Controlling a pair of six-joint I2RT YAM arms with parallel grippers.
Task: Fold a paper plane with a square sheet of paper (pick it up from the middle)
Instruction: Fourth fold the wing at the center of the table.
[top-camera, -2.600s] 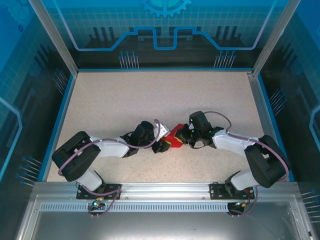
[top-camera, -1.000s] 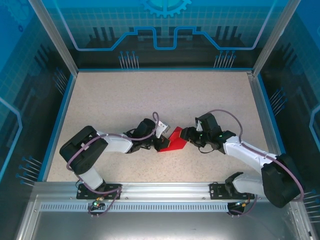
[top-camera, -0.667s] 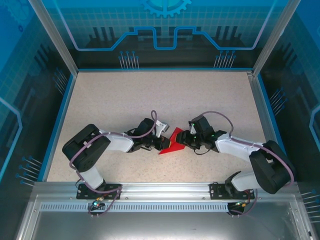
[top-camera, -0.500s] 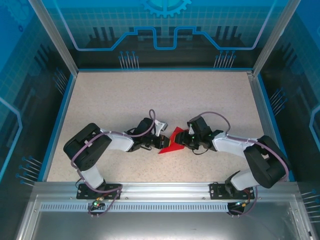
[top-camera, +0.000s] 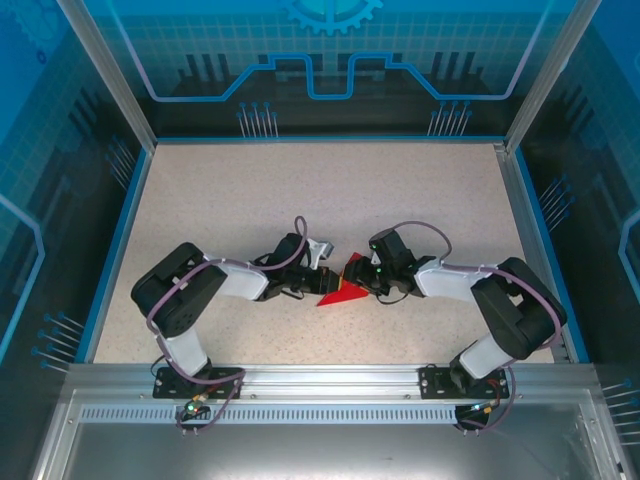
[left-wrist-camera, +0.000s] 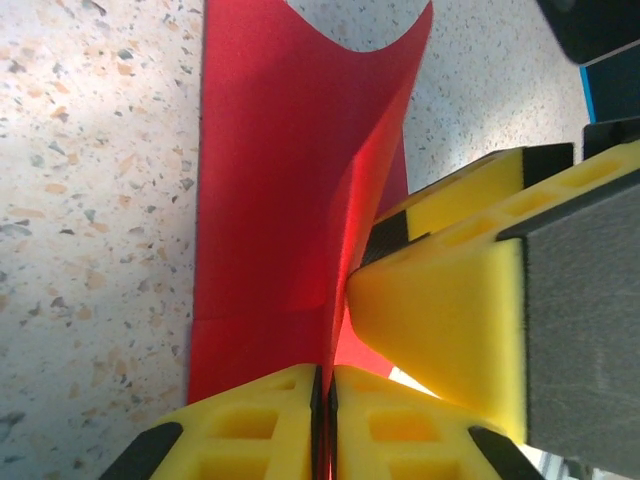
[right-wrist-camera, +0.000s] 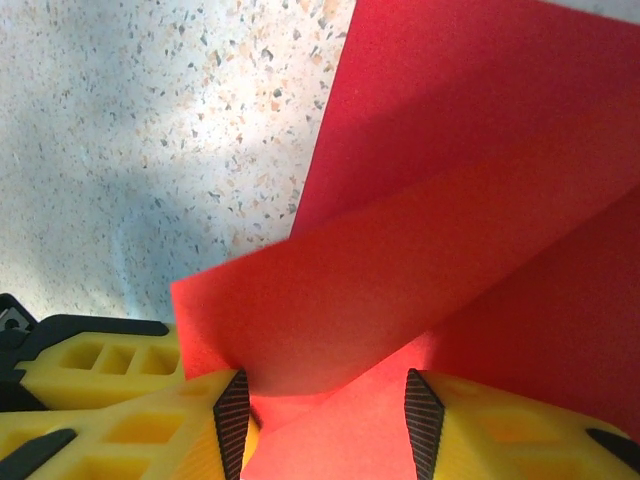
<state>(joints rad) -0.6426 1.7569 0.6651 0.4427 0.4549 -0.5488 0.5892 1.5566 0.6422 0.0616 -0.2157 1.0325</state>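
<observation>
The square sheet of paper (top-camera: 340, 290) is bright red, creased into a small triangular shape, and lies on the table between the two grippers. My left gripper (top-camera: 319, 283) is shut on a flap of the sheet (left-wrist-camera: 275, 190) that stands up from the table; the pads (left-wrist-camera: 270, 415) meet with the red edge between them. My right gripper (top-camera: 361, 279) is open, and a raised fold of the paper (right-wrist-camera: 420, 250) sits between its two fingers (right-wrist-camera: 232, 425). One yellow finger of the right gripper (left-wrist-camera: 450, 310) presses against the flap in the left wrist view.
The speckled table (top-camera: 320, 200) stretches away behind the arms. Blue walls and metal rails (top-camera: 120, 210) ring it. Both arms are bent low and meet near the table's middle front, wrists almost touching.
The right gripper has moved down, close to the paper and the left gripper. The red shape looks narrower and more bunched from above. The left gripper has closed on the paper.
</observation>
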